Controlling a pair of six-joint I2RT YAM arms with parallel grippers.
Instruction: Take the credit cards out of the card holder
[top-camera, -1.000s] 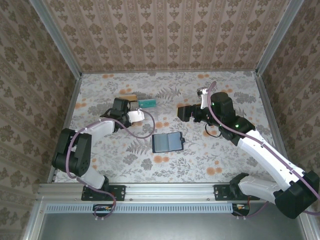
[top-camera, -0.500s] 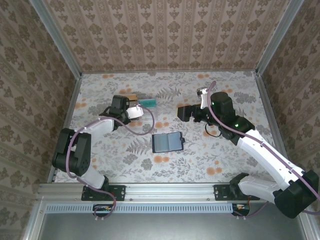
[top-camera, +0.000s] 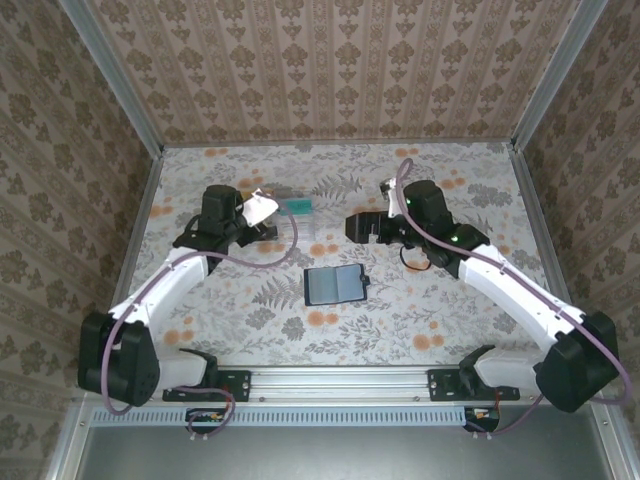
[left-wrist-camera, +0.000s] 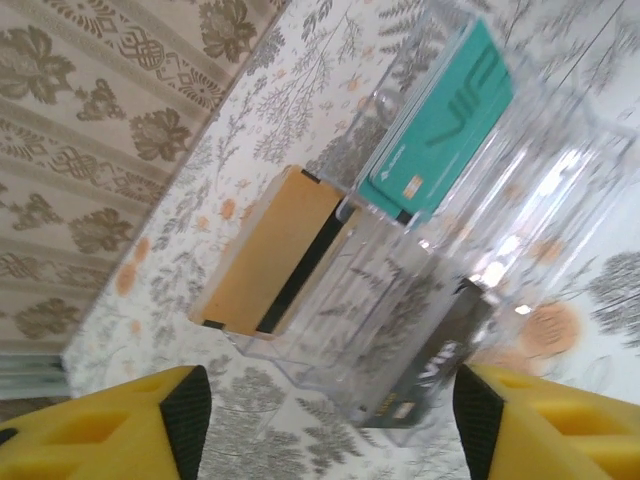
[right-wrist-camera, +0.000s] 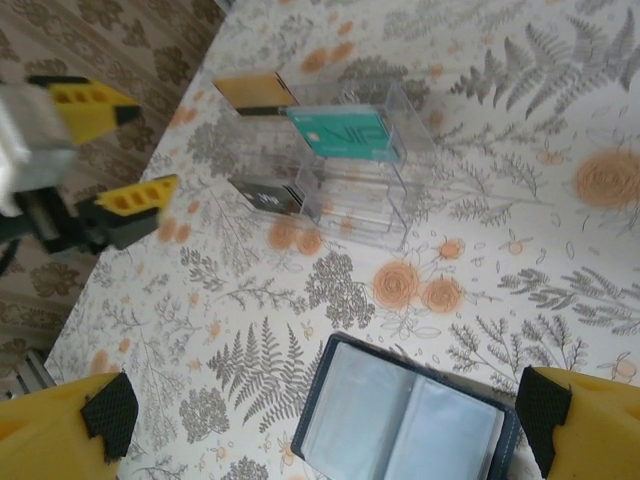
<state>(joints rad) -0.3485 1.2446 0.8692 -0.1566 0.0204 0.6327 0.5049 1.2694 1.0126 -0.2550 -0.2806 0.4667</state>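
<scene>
Left gripper (left-wrist-camera: 325, 430) is hovering, fingers spread and empty, just beside the clear compartment tray (left-wrist-camera: 540, 200) holding teal, tan and black credit cards (left-wrist-camera: 445, 120). Right gripper (top-camera: 356, 226) is hanging spread near the open navy card holder (top-camera: 336, 286) lying flat on the table (top-camera: 250, 305).

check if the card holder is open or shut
Open: the card holder lies spread flat, both see-through inner pockets facing up.

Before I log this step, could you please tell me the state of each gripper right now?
Left yellow-fingered gripper: open, holding nothing.
Right yellow-fingered gripper: open, holding nothing.
</scene>
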